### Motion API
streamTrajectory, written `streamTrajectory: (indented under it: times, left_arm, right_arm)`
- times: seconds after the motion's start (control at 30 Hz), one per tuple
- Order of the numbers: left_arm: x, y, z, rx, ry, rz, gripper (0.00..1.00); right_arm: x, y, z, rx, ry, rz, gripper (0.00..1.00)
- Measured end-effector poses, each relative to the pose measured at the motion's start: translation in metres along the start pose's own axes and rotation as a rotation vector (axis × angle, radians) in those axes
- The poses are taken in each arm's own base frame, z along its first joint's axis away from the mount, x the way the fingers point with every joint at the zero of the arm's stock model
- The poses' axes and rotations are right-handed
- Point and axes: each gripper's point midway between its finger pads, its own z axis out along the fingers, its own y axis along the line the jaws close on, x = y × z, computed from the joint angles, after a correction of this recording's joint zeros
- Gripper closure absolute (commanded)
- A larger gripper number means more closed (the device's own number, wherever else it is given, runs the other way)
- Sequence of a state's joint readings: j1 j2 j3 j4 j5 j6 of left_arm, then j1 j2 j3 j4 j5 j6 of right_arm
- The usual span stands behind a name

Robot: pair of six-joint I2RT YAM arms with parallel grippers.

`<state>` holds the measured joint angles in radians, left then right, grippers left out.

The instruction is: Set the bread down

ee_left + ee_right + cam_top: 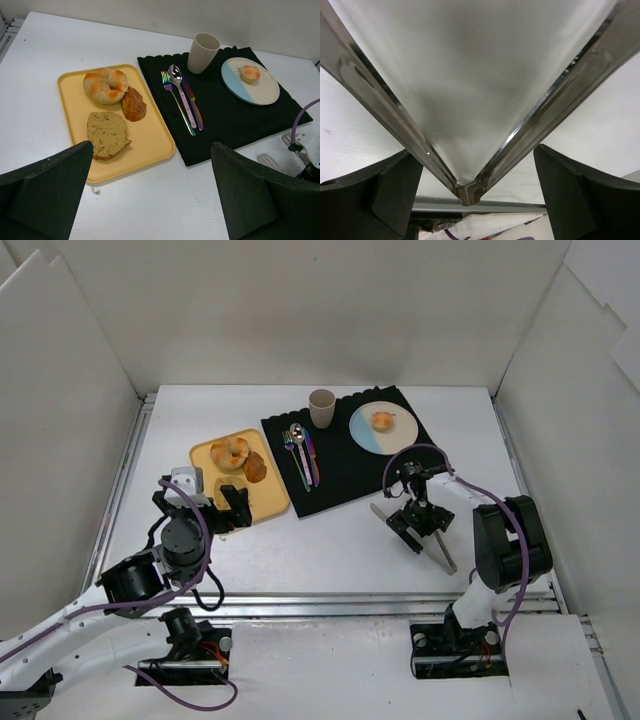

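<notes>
The bread (382,421) (249,73), a small round golden bun, sits on the round blue and white plate (400,435) (260,92) at the back right of the black mat (345,475). My right gripper (412,520) (475,150) hangs low over the white table in front of the mat. It is open, and metal tongs (440,555) (470,185) lie between its fingers, hinge end toward the wrist and arms spread. My left gripper (232,508) (151,145) is open and holds nothing, near the front edge of the yellow tray (205,455) (150,145).
On the tray are a ring-shaped pastry (105,85), a dark brown oval piece (133,104) and a seeded bread slice (106,134). A beige cup (321,407) (203,52), a fork (176,101), a spoon (175,77) and a knife (192,105) are on the mat. White walls enclose the table.
</notes>
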<state>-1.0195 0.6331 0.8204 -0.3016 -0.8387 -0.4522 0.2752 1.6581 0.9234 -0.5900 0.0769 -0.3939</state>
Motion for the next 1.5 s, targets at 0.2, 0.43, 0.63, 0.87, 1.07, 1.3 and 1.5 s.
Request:
streamTrajectory:
  times: [0.2, 0.43, 0.63, 0.87, 1.07, 1.3, 1.5]
  left_arm:
    - [0.000, 0.000, 0.000, 0.000, 0.000, 0.000, 0.00]
    - [0.002, -0.001, 0.001, -0.002, 0.005, 0.009, 0.00]
    - [0.004, -0.003, 0.004, -0.007, 0.008, 0.026, 0.00]
    - [0.014, -0.023, 0.010, 0.080, 0.033, 0.099, 0.00]
    - [0.041, -0.044, 0.022, 0.134, 0.111, 0.221, 0.00]
    - [0.058, -0.061, 0.023, 0.218, 0.166, 0.267, 0.01]
    - [0.037, -0.073, 0.011, 0.319, 0.114, 0.195, 0.01]
  right_arm:
    - [-0.010, -0.006, -0.021, 0.013, -0.112, 0.036, 0.02]
    - [-0.043, -0.031, -0.088, 0.083, -0.331, 0.122, 0.02]
    - [-0.103, -0.040, -0.181, 0.043, -0.622, 0.280, 0.02]
    - [-0.134, 0.019, -0.243, -0.116, -0.853, 0.337, 0.02]
    - [-0.116, 0.065, -0.269, -0.192, -1.019, 0.331, 0.02]
    - [-0.072, 0.078, -0.269, -0.208, -1.205, 0.345, 0.02]
    - [-0.048, 0.084, -0.260, -0.225, -1.285, 0.335, 0.02]
